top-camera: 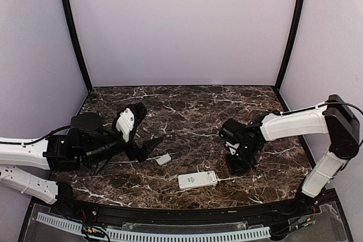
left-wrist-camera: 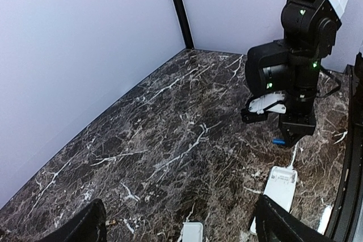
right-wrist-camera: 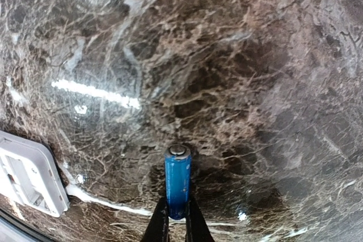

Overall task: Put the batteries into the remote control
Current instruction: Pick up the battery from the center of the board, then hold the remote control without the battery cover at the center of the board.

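The white remote control (top-camera: pixel 197 179) lies near the table's front edge, back side up, its battery bay open in the right wrist view (right-wrist-camera: pixel 25 177); it also shows in the left wrist view (left-wrist-camera: pixel 278 188). My right gripper (top-camera: pixel 237 165) (right-wrist-camera: pixel 177 219) points down at the table right of the remote, shut on a blue battery (right-wrist-camera: pixel 177 177), which also shows in the left wrist view (left-wrist-camera: pixel 278 140). A second battery lies on the table near my left gripper. My left gripper (top-camera: pixel 148 147) (left-wrist-camera: pixel 178 219) is open and empty, well above the table left of the remote.
A small loose white cover piece (top-camera: pixel 163 159) (left-wrist-camera: pixel 191 232) lies on the dark marble table (top-camera: pixel 187 111) between my left gripper's fingers and the remote. Pale walls enclose the table at the back and both sides.
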`<state>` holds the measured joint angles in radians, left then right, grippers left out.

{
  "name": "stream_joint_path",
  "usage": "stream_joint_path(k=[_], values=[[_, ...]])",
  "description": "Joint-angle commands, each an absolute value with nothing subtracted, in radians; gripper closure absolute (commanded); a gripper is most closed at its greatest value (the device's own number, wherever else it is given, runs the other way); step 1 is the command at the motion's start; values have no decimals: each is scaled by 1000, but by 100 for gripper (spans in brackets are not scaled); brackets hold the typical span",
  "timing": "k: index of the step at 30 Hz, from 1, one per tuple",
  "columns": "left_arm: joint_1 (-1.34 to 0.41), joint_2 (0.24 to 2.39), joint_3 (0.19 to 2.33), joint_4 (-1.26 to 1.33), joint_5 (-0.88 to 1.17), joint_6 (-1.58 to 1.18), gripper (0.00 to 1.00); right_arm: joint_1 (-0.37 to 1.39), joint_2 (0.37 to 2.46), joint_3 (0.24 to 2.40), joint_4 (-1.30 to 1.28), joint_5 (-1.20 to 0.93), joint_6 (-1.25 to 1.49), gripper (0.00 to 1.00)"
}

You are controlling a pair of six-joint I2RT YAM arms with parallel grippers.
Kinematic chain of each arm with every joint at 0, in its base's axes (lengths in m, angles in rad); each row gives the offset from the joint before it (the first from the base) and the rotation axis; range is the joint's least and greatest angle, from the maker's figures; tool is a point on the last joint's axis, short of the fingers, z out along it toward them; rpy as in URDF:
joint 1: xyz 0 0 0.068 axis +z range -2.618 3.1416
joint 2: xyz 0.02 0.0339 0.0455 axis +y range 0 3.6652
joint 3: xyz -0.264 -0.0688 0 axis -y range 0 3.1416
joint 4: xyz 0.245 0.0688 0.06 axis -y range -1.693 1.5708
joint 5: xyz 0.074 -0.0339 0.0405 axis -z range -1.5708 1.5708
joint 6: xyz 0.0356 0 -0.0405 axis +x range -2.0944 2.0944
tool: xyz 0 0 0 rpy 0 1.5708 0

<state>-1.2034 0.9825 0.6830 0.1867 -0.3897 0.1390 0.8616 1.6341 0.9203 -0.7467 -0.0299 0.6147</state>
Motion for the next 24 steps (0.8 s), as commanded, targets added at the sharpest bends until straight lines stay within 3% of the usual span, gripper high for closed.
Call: stream_joint_path(k=[1, 6, 15, 24], values=[[-1201, 1031, 733, -37, -415, 147, 10, 876, 1612, 949, -824, -86, 603, 100], [-1201, 1125, 786, -246, -331, 100, 5, 877, 1561, 977, -898, -181, 586, 100], [-1204, 1199, 814, -304, -232, 35, 1, 877, 1402, 998, -977, -260, 625, 100], [-1203, 1088, 811, -375, -273, -103, 1, 883, 1355, 998, -939, -263, 644, 100]])
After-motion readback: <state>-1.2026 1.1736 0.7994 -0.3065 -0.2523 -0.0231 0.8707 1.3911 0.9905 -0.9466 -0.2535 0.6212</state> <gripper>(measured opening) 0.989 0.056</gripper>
